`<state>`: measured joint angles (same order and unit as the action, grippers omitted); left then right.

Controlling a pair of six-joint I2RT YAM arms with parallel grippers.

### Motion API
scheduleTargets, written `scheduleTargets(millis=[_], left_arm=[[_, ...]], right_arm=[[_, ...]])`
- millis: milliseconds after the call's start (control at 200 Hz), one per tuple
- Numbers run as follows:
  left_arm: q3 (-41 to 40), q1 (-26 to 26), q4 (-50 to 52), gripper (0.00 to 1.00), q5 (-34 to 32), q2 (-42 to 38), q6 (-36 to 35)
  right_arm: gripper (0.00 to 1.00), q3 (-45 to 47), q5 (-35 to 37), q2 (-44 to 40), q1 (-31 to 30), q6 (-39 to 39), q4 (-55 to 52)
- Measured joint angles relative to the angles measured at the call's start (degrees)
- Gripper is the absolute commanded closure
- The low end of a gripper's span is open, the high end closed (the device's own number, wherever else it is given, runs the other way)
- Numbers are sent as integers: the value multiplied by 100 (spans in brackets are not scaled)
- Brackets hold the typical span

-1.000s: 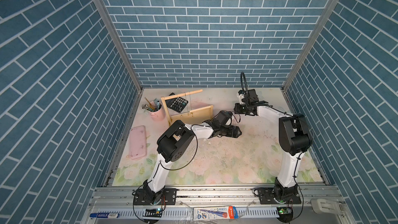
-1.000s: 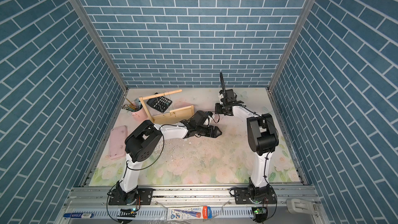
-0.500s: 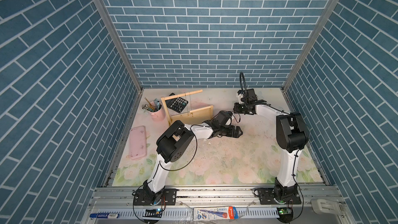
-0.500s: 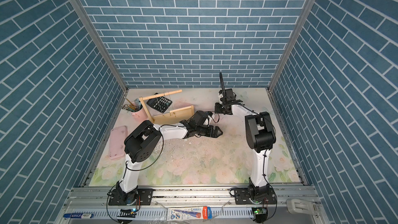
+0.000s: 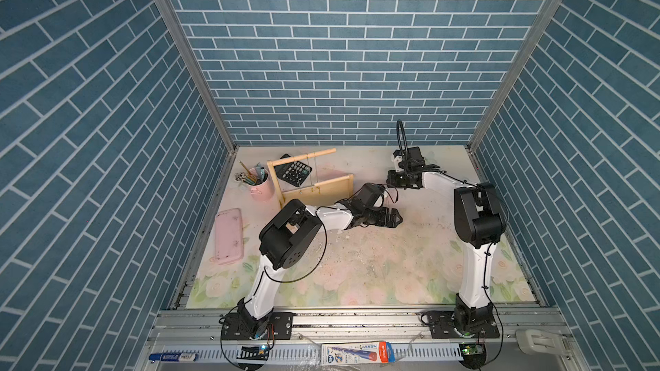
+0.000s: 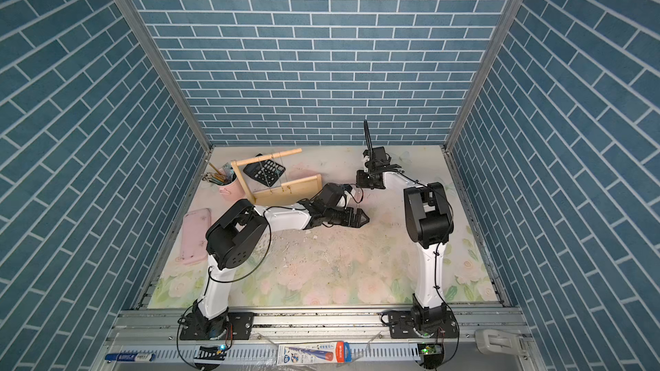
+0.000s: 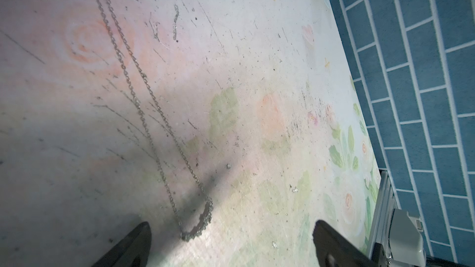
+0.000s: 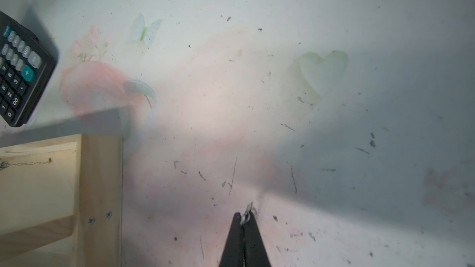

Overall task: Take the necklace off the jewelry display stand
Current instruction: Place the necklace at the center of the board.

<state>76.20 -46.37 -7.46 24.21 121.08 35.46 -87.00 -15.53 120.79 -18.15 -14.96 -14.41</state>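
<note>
The pale wooden jewelry display stand (image 5: 321, 187) (image 6: 285, 190) is at the back left, with thin chains still on its dowel; its tray corner (image 8: 100, 175) shows in the right wrist view. My right gripper (image 8: 244, 215) (image 5: 390, 183) is shut on one end of the silver necklace (image 8: 248, 209), just right of the stand. The necklace chain (image 7: 144, 83) runs down to a curved pendant (image 7: 200, 219) over the mat. My left gripper (image 7: 231, 224) (image 5: 395, 217) is wide open around the pendant, which sits nearer one finger (image 7: 138, 240) and touches neither.
A black calculator (image 5: 293, 171) (image 8: 18, 73) lies behind the stand. A pink pencil cup (image 5: 262, 189) stands at the stand's left, and a pink case (image 5: 228, 235) lies by the left wall. The floral mat (image 5: 375, 273) is scuffed and speckled with crumbs.
The right arm has shifted slightly to the left with the necklace end still pinched. The left gripper has opened a little wider and stayed in place.
</note>
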Motion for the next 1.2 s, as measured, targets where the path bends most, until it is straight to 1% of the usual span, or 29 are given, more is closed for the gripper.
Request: scheduleTargets(millis=[315, 805, 1200], left_arm=[[-55, 9, 33, 1, 46, -92, 120], [-76, 44, 26, 1, 96, -656, 361], [-116, 46, 42, 1, 90, -678, 376]], right_arm=[[100, -188, -46, 101, 22, 0, -35], [100, -339, -107, 391, 33, 0, -63], [100, -468, -127, 599, 37, 0, -74]])
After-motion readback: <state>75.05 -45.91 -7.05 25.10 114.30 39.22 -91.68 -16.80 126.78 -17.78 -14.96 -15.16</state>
